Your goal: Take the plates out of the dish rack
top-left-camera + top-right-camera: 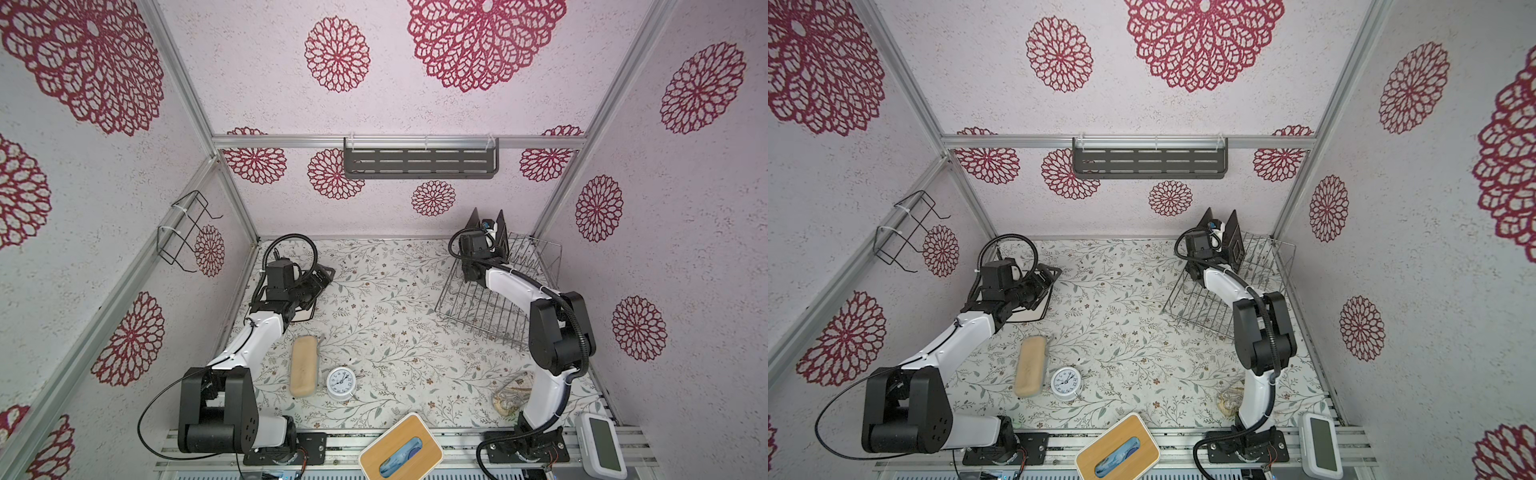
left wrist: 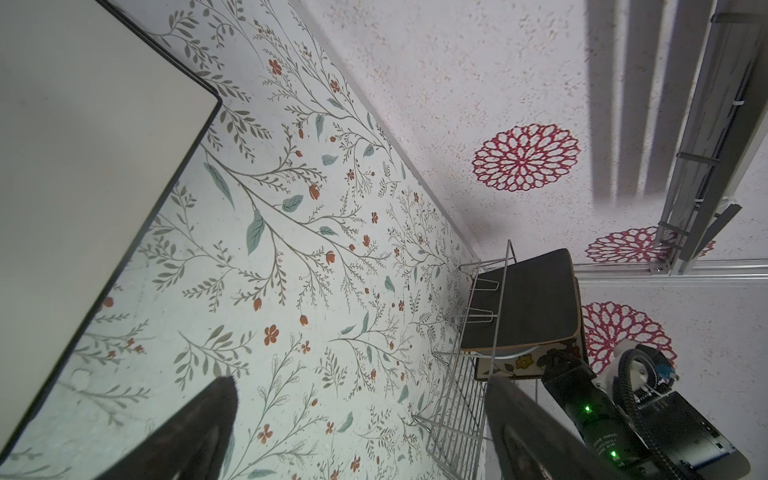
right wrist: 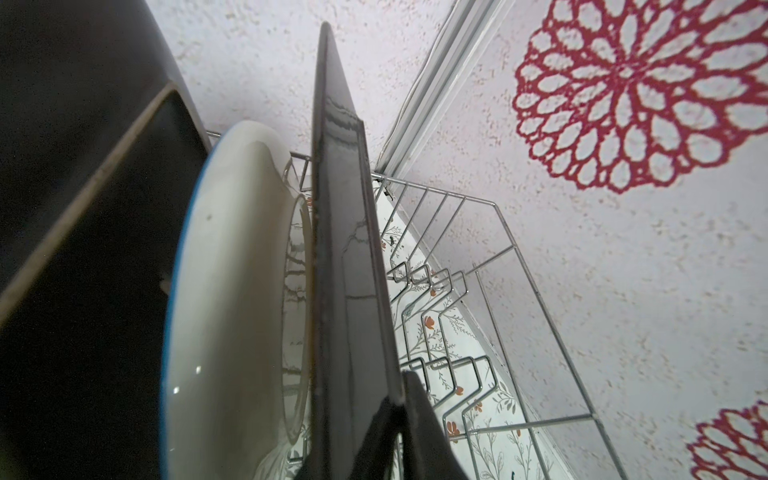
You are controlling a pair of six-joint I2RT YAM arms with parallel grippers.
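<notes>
In the far right corner of the surface (image 1: 395, 316), the dish rack (image 1: 469, 305) holds plates upright in its prongs. The right fingers (image 3: 424, 424) sit clamped on the rim of one dark plate (image 3: 345, 249). A round white plate (image 3: 232, 291), blue-edged, stands just beside it, with a second dark plate (image 3: 83, 216) beyond. At far left, the left fingers (image 2: 199, 428) are spread wide, holding nothing, just beside a white squarish plate (image 2: 83, 166) lying flat, well apart from the rack.
</notes>
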